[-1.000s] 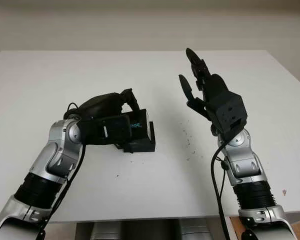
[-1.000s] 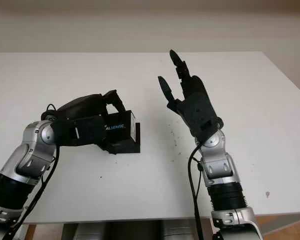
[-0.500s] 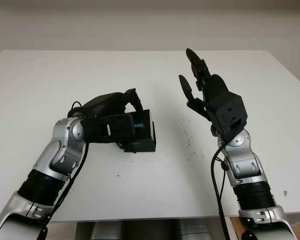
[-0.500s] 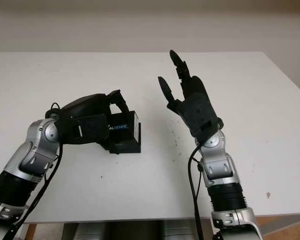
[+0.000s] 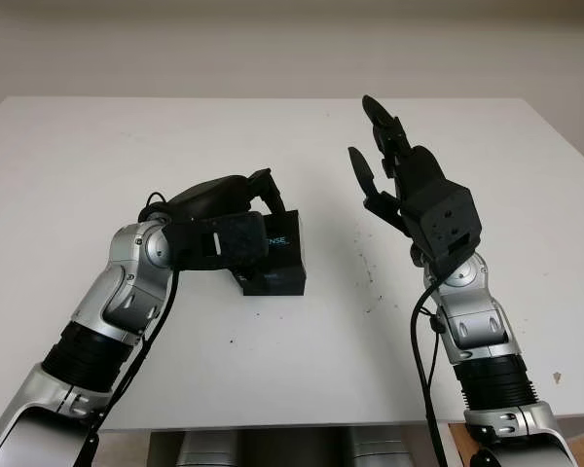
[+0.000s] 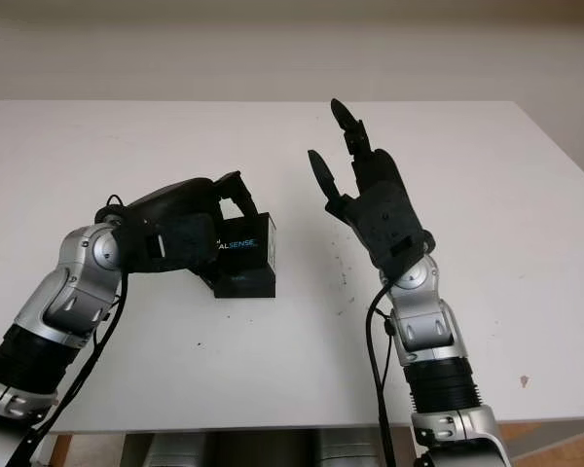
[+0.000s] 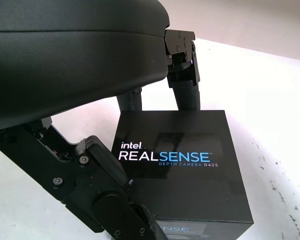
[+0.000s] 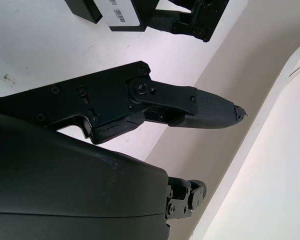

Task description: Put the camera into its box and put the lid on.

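The left hand (image 5: 236, 216) has its fingers clasped around the black cardboard camera box (image 7: 182, 162) (lid printed "Intel RealSense") on the white table (image 5: 97, 165), while farther right the right hand (image 5: 399, 175) hovers raised, empty-fingered.

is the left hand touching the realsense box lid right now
Touching. The left wrist view shows the left hand with fingers against the far edge of the box lid and the thumb pressed on its near side. The right hand is raised, open.
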{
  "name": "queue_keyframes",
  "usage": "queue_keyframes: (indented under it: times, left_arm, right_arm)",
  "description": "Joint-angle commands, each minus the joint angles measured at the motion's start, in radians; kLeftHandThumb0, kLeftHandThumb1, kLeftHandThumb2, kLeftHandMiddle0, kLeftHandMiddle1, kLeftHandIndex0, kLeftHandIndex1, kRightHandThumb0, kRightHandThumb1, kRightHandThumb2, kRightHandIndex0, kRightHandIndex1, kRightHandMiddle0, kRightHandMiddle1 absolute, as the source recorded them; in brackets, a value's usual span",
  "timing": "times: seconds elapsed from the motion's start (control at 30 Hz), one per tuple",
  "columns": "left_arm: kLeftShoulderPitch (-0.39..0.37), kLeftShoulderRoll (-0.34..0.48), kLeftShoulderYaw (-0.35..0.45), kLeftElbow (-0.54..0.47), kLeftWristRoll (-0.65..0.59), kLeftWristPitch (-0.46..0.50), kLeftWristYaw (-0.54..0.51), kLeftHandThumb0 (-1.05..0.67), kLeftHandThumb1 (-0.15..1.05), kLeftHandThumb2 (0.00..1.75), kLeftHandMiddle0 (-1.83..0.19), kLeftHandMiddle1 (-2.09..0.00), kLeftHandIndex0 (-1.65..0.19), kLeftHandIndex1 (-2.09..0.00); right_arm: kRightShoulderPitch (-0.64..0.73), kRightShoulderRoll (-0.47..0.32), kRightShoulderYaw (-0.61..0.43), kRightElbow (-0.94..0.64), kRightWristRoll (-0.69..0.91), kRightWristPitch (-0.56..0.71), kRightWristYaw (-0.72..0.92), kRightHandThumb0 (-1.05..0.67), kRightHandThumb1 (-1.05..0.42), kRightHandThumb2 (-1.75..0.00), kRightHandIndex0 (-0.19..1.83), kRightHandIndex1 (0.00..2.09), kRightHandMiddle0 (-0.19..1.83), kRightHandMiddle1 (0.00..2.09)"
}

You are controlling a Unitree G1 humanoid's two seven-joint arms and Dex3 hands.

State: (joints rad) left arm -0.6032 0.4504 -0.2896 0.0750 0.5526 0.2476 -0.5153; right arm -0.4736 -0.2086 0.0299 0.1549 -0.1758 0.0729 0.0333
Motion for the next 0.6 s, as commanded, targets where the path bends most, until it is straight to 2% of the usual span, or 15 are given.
queue_keyframes:
  times: [0.0, 0.2, 0.33, 0.53, 0.57]
  left_arm:
    - [-0.048, -0.015, -0.004, 0.001, -0.003, 0.0, 0.005, -0.25, 1.05, 0.12, -0.27, -2.09, -0.08, -2.09]
    - [-0.054, -0.015, -0.018, 0.015, 0.006, 0.003, 0.009, -0.26, 1.05, 0.12, -0.32, -2.09, -0.12, -2.09]
    - [-0.057, -0.017, -0.024, 0.021, 0.005, 0.007, 0.006, -0.26, 1.05, 0.13, -0.28, -2.09, -0.11, -2.09]
    - [-0.057, -0.005, -0.047, 0.022, 0.041, -0.015, 0.028, -0.28, 1.05, 0.12, -0.26, -2.09, -0.06, -2.09]
    - [-0.056, 0.005, -0.058, 0.02, 0.062, -0.031, 0.034, -0.29, 1.05, 0.12, -0.19, -2.05, 0.01, -2.0]
  right_arm:
    - [0.007, 0.006, -0.002, -0.025, 0.004, 0.006, -0.001, -0.75, -1.05, -0.59, 0.01, 0.05, -0.1, 0.31]
    - [0.014, 0.011, -0.005, -0.039, 0.005, 0.018, -0.003, -0.74, -1.05, -0.58, 0.01, 0.05, -0.1, 0.33]
    - [0.016, 0.013, -0.005, -0.048, 0.005, 0.031, -0.001, -0.74, -1.05, -0.58, 0.01, 0.05, -0.11, 0.34]
    - [0.02, 0.016, -0.006, -0.061, 0.006, 0.049, 0.0, -0.75, -1.05, -0.58, 0.0, 0.05, -0.12, 0.36]
    - [0.021, 0.016, -0.006, -0.063, 0.006, 0.05, 0.0, -0.75, -1.05, -0.58, 0.0, 0.05, -0.12, 0.36]
